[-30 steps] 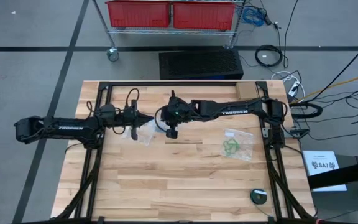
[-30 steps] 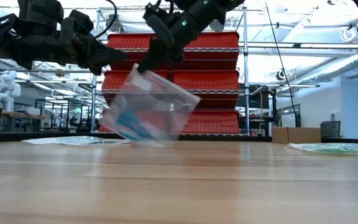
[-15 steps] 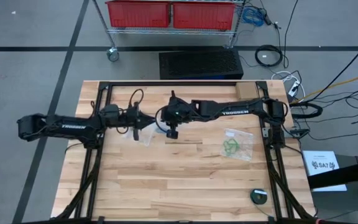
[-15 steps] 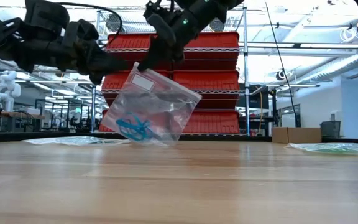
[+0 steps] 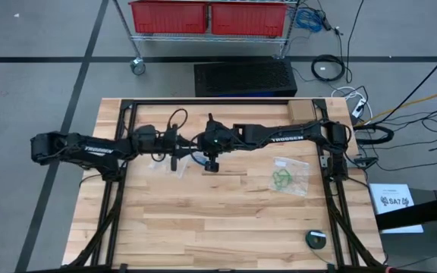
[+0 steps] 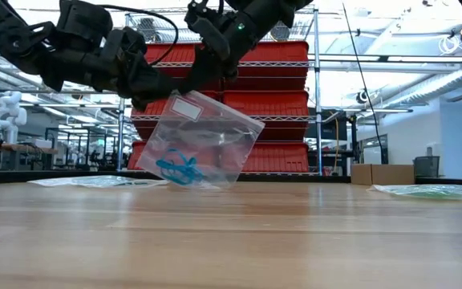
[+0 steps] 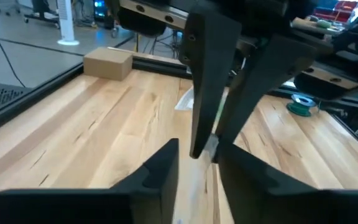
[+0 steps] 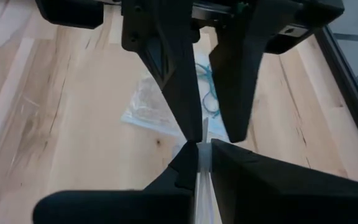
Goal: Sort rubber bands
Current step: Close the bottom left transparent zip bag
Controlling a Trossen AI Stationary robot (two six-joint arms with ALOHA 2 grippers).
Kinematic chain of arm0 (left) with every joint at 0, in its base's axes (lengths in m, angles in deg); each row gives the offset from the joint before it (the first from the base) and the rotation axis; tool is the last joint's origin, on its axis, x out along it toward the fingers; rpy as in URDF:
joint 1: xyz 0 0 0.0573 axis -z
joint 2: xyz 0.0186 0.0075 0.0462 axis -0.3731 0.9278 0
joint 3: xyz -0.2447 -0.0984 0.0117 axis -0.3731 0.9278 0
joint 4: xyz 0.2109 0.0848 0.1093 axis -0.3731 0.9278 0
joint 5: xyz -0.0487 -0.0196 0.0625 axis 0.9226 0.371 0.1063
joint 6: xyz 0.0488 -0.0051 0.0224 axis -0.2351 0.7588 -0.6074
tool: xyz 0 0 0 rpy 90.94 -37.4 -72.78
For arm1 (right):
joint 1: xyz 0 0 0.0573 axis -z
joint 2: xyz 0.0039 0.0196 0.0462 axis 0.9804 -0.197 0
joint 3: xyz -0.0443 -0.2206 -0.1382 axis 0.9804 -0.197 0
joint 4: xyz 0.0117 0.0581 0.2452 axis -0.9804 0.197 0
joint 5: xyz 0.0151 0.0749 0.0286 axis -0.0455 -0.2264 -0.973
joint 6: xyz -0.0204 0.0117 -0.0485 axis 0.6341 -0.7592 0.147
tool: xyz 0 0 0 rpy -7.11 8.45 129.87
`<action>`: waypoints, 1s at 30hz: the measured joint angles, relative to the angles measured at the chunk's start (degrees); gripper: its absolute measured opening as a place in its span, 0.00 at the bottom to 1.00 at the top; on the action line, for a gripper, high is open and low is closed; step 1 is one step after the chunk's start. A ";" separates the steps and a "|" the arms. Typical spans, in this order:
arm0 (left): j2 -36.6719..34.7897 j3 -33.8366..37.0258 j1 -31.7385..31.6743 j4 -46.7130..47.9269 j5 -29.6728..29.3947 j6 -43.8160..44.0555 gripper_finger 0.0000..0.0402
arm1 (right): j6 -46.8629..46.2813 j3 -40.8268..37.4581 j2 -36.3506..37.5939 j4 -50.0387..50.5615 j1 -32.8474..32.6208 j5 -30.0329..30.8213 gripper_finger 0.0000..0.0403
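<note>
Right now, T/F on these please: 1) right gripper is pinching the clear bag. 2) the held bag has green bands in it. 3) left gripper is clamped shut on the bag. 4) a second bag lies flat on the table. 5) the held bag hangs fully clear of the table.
1) True: the right gripper is shut on the top edge of the clear bag.
2) False: the blue bands are inside it.
3) False: the left gripper is open at the bag's edge.
4) True: the second bag, holding green bands, lies flat under the right arm.
5) False: its bottom corner rests on the table.
</note>
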 joint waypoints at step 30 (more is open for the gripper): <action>-2.11 -0.02 -0.01 0.50 1.07 -6.34 0.00 | -1.03 0.26 1.03 9.49 -0.02 0.29 0.03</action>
